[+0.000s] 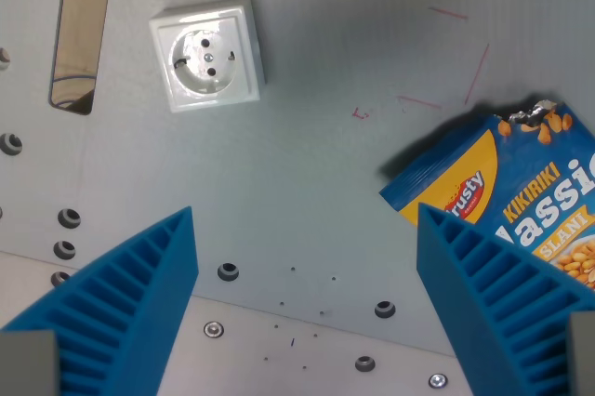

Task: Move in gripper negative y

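Observation:
My gripper [307, 257] is open and empty, its two blue ribbed fingers at the bottom of the wrist view, one finger [130, 294] at the left and the other [497, 294] at the right. It hangs above a grey metal plate [316, 136]. A blue and yellow peanut bag [521, 191] lies on the plate at the wrist view's right, partly behind the right finger. A white wall socket [206, 55] sits on the plate at the upper left.
A long slot [79, 33] cuts through the plate at the upper left, showing wood below. Several bolt holes and screws [228, 271] run along the plate's lower edge and left side. Faint red marks [446, 13] are on the plate at upper right.

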Robot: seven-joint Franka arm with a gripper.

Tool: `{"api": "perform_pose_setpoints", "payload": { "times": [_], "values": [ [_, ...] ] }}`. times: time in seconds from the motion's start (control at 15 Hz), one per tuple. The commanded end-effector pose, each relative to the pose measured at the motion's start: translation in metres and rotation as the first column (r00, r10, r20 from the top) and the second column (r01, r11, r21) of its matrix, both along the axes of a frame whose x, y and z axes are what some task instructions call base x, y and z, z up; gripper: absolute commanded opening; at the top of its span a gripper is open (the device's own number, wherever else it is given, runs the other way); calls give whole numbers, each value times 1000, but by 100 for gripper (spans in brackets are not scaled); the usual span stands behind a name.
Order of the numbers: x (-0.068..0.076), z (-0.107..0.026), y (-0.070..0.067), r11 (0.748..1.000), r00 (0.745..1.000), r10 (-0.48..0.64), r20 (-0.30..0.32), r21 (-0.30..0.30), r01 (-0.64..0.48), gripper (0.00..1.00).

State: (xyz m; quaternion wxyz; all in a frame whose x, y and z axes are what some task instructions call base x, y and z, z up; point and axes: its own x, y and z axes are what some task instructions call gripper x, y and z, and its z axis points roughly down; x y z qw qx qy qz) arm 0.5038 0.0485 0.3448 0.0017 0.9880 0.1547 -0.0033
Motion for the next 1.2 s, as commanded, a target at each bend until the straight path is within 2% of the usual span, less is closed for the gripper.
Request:
{"api": "perform_pose_setpoints", "payload": {
  "times": [0.07,1.2],
  "values": [
    [-2,2,5,1000,1000,0,4,0,0,100],
    [-28,2,86,1000,1000,0,4,0,0,100]
  ]
}}
